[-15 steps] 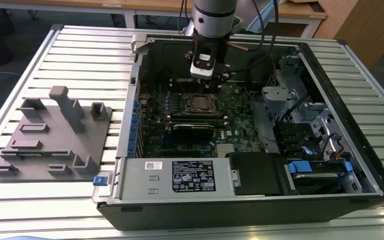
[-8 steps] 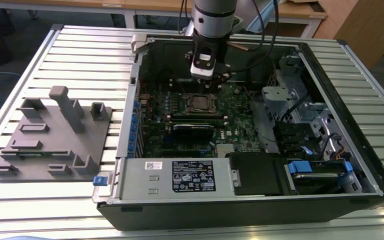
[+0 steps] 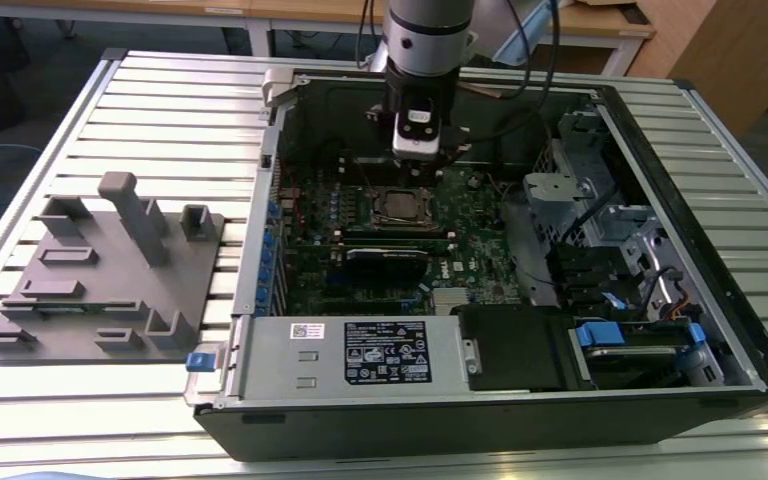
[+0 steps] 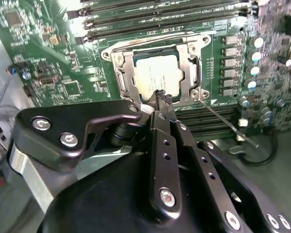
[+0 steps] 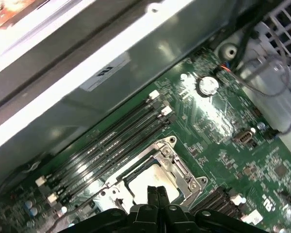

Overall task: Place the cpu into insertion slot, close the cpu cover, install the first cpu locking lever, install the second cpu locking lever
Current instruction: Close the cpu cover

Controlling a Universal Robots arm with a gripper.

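Gripper (image 4: 163, 99) pinched closed on nothing, its tips at the edge of the cpu cover (image 4: 196, 68). The cover looks lowered over the cpu (image 4: 157, 77), seated in the insertion slot (image 4: 117, 73) between the motherboard's (image 4: 53, 48) memory slots (image 4: 150, 14). A thin locking lever (image 4: 228, 124) slants away from the slot's corner, just beside the tips.

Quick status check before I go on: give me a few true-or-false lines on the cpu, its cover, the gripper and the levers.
1. The cpu lies in the insertion slot. True.
2. The cpu cover stands raised, clear of the chip. False: it lies down around the cpu.
3. The gripper has its fingers spread wide. False: they are together, near the cover's edge.
4. A thin lever sticks out from the socket's corner. True.
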